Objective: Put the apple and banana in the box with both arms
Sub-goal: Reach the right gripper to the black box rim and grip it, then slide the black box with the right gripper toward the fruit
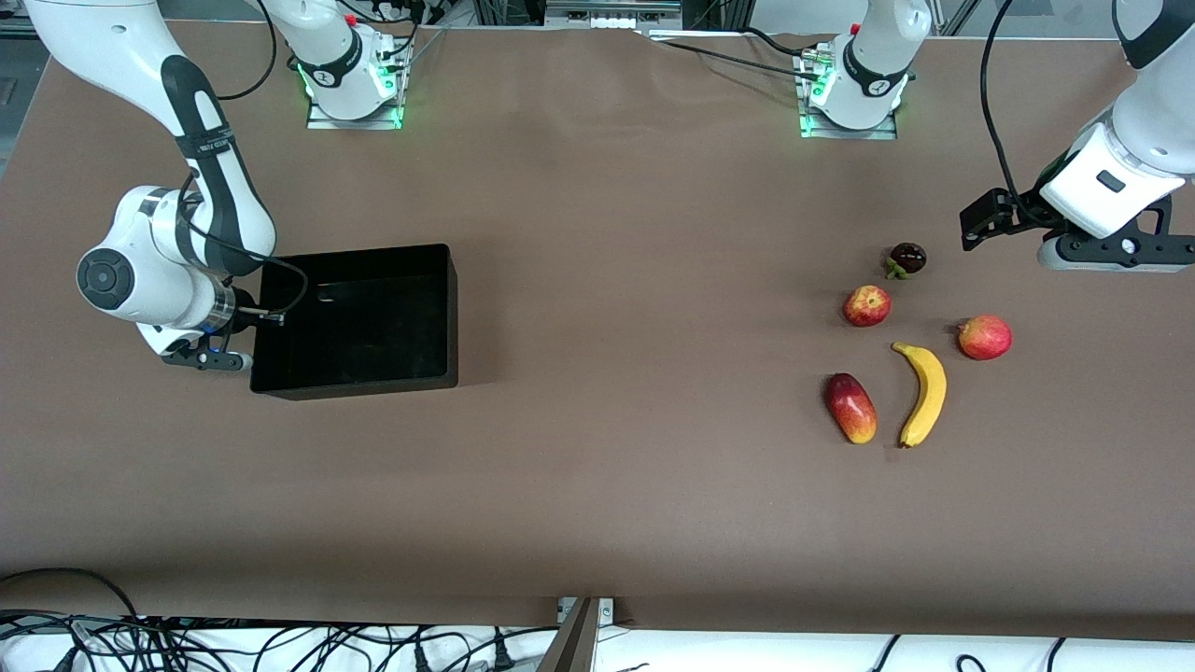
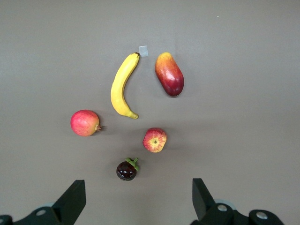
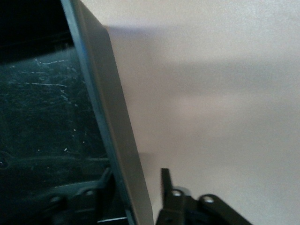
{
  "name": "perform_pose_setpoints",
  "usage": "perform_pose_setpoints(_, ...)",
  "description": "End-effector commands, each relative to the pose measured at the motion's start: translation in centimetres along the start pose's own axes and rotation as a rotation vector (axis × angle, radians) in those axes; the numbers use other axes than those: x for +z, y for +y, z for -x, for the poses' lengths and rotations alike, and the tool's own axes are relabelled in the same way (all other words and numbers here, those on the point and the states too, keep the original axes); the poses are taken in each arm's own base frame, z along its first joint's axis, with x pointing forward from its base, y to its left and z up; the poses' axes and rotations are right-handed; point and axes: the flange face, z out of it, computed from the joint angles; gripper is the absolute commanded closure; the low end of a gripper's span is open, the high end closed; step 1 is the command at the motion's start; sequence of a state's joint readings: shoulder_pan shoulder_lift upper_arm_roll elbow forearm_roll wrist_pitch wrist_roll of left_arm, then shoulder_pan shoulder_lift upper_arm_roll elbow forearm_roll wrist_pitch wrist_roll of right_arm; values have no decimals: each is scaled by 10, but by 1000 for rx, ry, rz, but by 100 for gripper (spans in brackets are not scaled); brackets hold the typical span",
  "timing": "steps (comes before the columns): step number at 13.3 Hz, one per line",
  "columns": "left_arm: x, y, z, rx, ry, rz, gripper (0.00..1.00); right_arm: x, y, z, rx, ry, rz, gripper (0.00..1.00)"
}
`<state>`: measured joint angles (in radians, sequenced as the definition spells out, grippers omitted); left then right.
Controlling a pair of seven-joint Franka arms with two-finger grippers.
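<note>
Item 1, box [image 1: 359, 322]: black open-top bin, rectangular, standing on the brown table [image 1: 597, 485] toward the right arm's end; its long axis is laid along the table's length. No fruit is seen in it.

Item 2, right gripper [image 1: 245, 322]: set at the box's end wall that faces the right arm's end of the table. In the right wrist view that wall [image 3: 117, 140] is seen passing between the 2 fingers [image 3: 165, 180], one inside the bin and one outside, still closing on either side of it; the wall is not yet clamped.

Item 3, left gripper [image 2: 138, 199]: held in the air over the table near the left arm's end, above the fruit group; its 2 fingers [image 2: 72, 197] are spread wide apart and nothing is held.

Item 4, banana [image 1: 923, 394]: yellow, curved, lying flat; its long axis is directed roughly from the front camera toward the robots' bases, with its far tip bent toward the right arm's end.

Item 5, apple [image 1: 867, 305]: red with a yellow patch, resting farther from the front camera than the banana, apart from it.

Item 6, other fruit: an oblong red-and-yellow fruit [image 1: 850, 408] just beside the banana; a pinkish-red round fruit [image 1: 985, 337] toward the left arm's end; a small dark fruit with a green stem [image 1: 907, 259] farthest from the camera. All 5 fruits lie well apart from the box
</note>
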<state>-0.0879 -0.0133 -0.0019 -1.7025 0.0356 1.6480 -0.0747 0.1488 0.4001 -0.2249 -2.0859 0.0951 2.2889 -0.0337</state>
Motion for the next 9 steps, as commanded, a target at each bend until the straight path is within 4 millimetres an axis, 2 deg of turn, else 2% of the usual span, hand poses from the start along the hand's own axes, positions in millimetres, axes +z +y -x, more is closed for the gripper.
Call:
perform_pose_setpoints(1,-7,0,3,15,-1,6,0,-16,-7,5,-5,-18,-25,100)
perform_pose_setpoints(3,-7,1,3,16,-1,6,0,-44,-19,-5,-23,-25,-30,100)
perform_pose_setpoints(5,-7,0,3,15,-1,6,0,-87,-44,-19,-65,-19,-30,100)
perform_pose_setpoints(7,-7,0,3,15,-1,6,0,-128,-89,-27,-129,9,-23,100)
perform_pose_setpoints(9,-7,0,3,15,-1,6,0,-153,-138,-25,-159,26,-24,100)
